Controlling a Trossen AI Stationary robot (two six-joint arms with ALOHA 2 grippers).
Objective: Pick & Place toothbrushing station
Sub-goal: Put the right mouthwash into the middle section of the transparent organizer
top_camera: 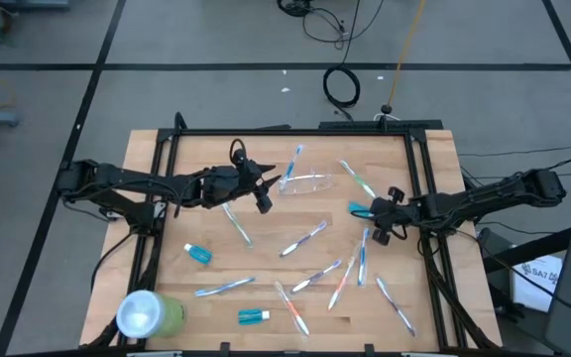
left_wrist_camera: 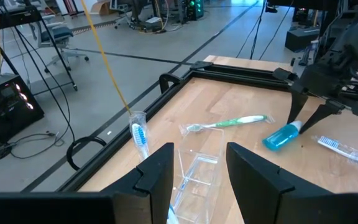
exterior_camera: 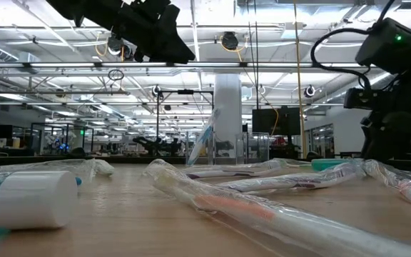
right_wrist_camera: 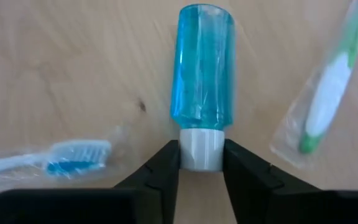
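Clear cup (top_camera: 310, 182) lies tipped beside left gripper (top_camera: 263, 193), jaws apart, empty. Right gripper (right_wrist_camera: 201, 163) pinches blue tube (right_wrist_camera: 202, 68) only at its white cap (right_wrist_camera: 201, 149): the tube may swing or slip when lifted.

Lying on the table (top_camera: 196, 149) right now, approx. 10 wrapped toothbrushes (top_camera: 303, 238) are showing - plus 3x blue bottle (top_camera: 198, 254), 1 clear cup (top_camera: 305, 182), 1 green cup (top_camera: 150, 313).

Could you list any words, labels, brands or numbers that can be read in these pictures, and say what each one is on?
"SAI": partly readable on a white label on dark equipment off the table's right edge; the rest is too small to read.
Blue toothpaste tubes and wrapped toothbrushes: no readable print.
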